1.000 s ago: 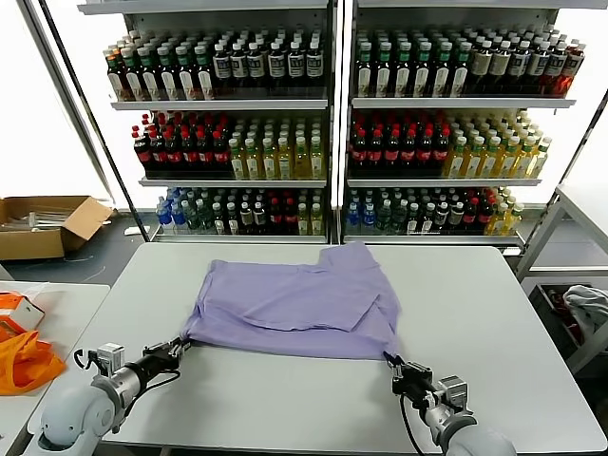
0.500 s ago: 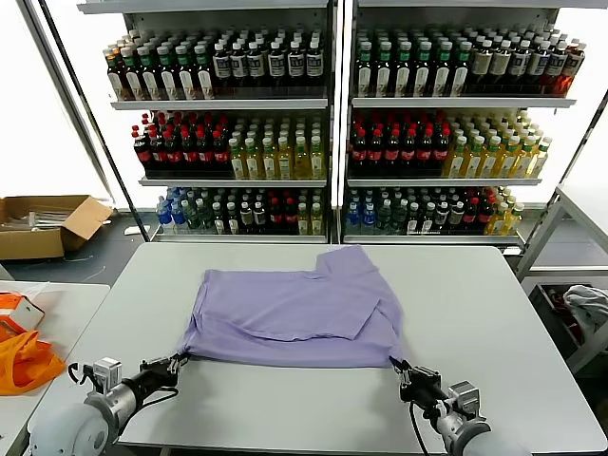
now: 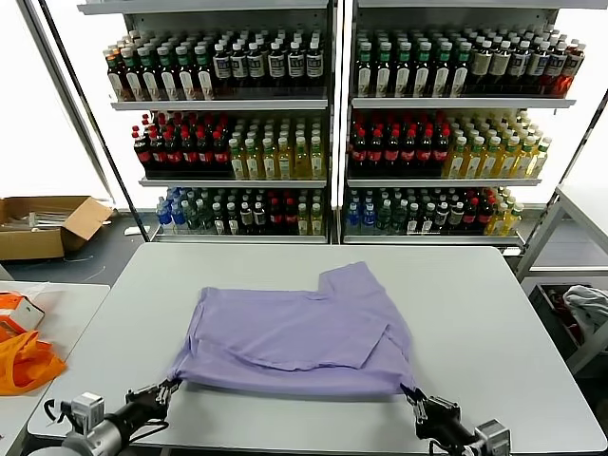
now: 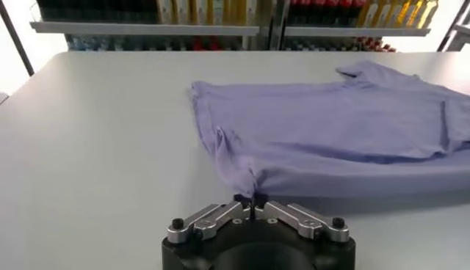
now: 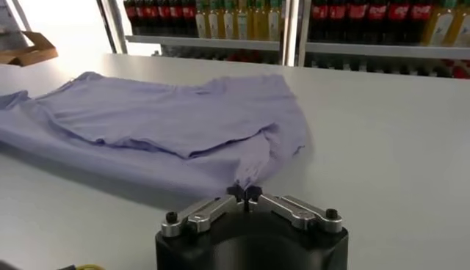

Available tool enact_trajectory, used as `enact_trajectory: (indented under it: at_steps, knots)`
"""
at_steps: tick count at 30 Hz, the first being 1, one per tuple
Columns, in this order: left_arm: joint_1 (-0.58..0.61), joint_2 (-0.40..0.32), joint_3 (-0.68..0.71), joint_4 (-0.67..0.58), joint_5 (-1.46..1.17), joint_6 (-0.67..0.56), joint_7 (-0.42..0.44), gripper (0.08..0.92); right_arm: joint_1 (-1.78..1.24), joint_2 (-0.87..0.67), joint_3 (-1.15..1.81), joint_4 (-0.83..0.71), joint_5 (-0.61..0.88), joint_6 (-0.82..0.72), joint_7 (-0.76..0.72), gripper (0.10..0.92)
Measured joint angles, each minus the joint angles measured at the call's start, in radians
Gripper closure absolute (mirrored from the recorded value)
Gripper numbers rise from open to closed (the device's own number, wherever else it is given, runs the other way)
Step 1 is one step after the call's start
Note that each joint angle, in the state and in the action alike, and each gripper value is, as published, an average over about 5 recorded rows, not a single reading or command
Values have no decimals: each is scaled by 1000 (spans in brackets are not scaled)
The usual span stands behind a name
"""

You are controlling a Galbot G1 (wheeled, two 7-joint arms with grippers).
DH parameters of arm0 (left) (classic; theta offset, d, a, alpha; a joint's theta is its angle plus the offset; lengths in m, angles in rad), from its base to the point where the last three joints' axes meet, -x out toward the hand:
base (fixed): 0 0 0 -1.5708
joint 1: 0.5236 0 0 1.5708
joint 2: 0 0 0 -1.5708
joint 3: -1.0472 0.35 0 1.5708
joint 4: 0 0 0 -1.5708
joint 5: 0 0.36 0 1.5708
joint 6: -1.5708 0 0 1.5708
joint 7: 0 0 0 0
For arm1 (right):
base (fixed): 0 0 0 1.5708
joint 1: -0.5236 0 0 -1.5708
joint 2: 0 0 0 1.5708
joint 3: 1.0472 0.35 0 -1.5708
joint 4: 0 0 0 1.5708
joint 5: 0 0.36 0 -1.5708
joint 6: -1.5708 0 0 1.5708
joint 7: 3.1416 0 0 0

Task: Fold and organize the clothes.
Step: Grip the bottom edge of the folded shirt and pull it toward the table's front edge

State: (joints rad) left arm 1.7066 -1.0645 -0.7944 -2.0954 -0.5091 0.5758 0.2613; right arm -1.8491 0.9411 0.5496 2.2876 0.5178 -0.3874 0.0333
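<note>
Head view taken from high up, facing forward and down; table [image 3: 503, 313] seen whole, bottle shelves [image 3: 332, 123] at 12 o'clock. Left wrist view taken low and close over left gripper [image 4: 250, 199], aimed across table. Right wrist view likewise over right gripper [image 5: 244, 194]. Lavender T-shirt [image 3: 294, 328] and shelves shared by all three views.

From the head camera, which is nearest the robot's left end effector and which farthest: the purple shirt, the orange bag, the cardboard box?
From the left end effector:
1. T-shirt, its near corner pinched in the end effector.
2. Orange bag, off to the left on the side table.
3. Cardboard box, far back left on the floor.
</note>
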Motion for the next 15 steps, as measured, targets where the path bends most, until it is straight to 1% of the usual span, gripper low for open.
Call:
enact_trajectory:
  at_steps: [4,8,15]
  knots:
    - [55,-26,-28,-39,16,0,0,800,-34,2,14,18,0,6,5,786]
    - [88,-46,-56,-71,33,1,1,670,-44,-4,37,27,13,17,3,673]
    - [106,-47,-117,-96,48,1,1,453,-8,-19,100,30,68,44,2,483]
